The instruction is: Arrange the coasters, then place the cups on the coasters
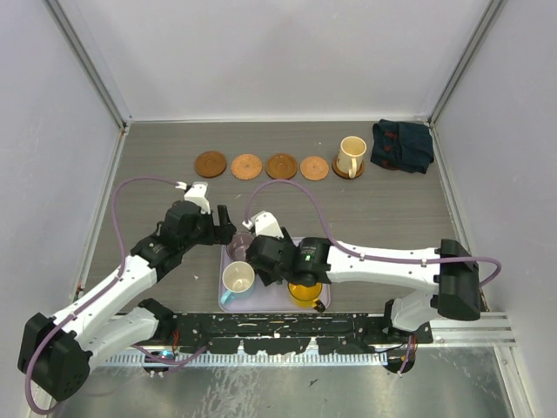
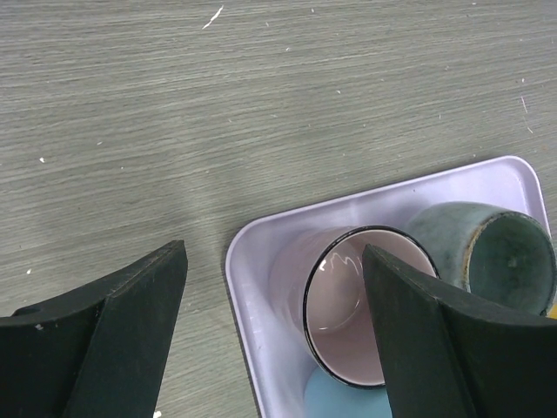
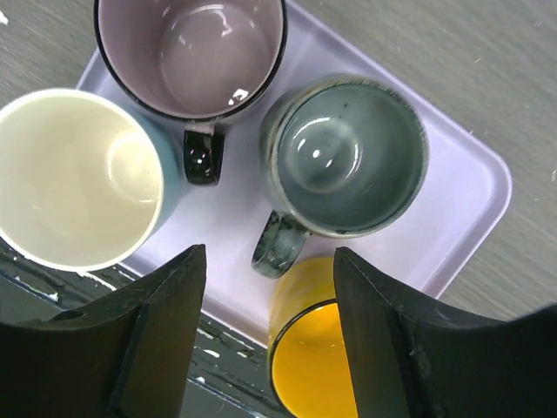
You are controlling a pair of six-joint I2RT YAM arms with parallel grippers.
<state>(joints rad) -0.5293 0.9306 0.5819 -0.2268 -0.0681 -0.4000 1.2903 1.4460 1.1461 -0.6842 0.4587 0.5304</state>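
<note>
The lavender tray [image 3: 470,192], at the desk's near edge, holds four cups: a purple-grey cup [image 3: 187,52], a grey-teal cup [image 3: 344,157], a cream-and-blue cup [image 3: 74,174] and a yellow cup [image 3: 313,366]. The fifth, a beige cup [image 1: 352,153], stands on the rightmost coaster [image 1: 348,177] of five in a row toward the desk's far edge; the other four lie bare. Left gripper [image 2: 274,261]: spread, empty, over the tray's left rim. Right gripper [image 3: 270,254]: spread, empty, above the tray.

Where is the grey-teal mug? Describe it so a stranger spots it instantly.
On the table, find the lavender tray holding four mugs. The grey-teal mug stands beside the purple-grey mug and the yellow mug. It alone has a dark, mottled glaze.
</note>
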